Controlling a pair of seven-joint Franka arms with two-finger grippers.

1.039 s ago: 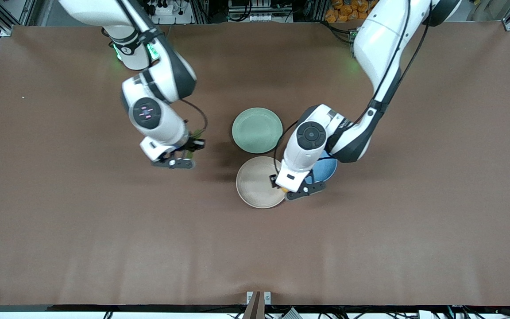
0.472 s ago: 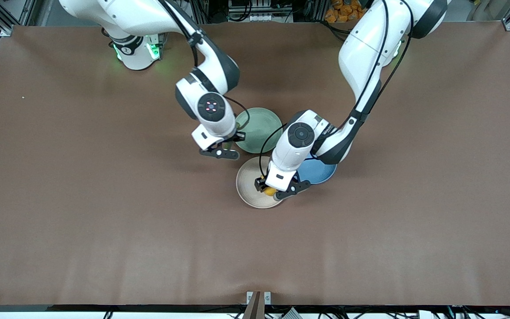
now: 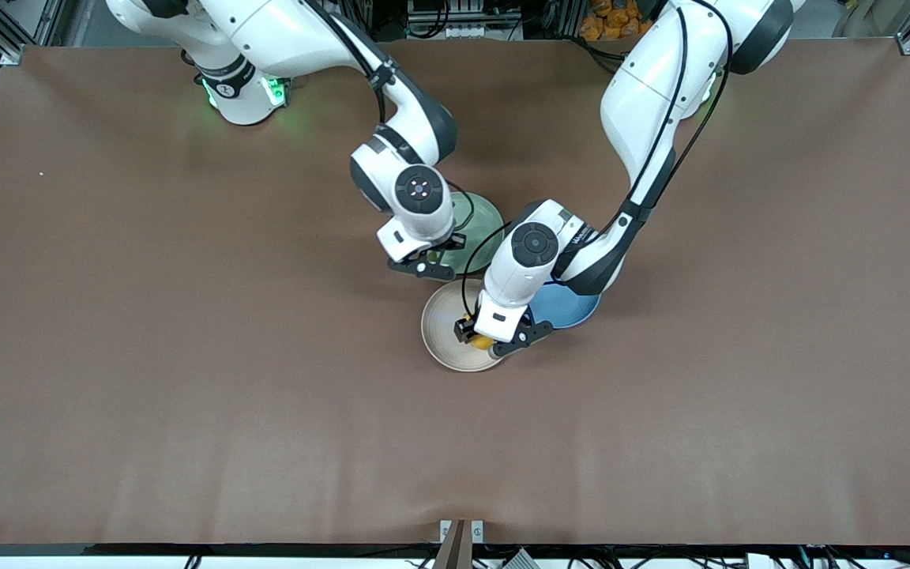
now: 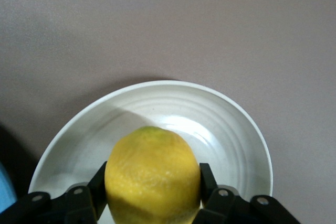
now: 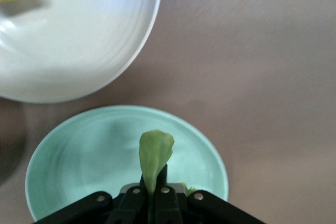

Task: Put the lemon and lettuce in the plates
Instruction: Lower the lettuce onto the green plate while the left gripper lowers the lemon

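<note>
L claw [image 3: 477, 338] over beige plate [image 3: 443, 336], fingers [image 4: 206, 182] pinching lemon [image 4: 153, 174] on both sides, lemon above plate's inside. R claw [image 3: 433, 257] over mint plate [image 5: 84, 156], fingers pressed tight on lettuce [image 5: 155, 156], leaf sticking up out of the tips. Blue plate [image 3: 573, 304] just beside beige one, toward L arm's end of table [image 3: 186, 395], partly under L arm.
</note>
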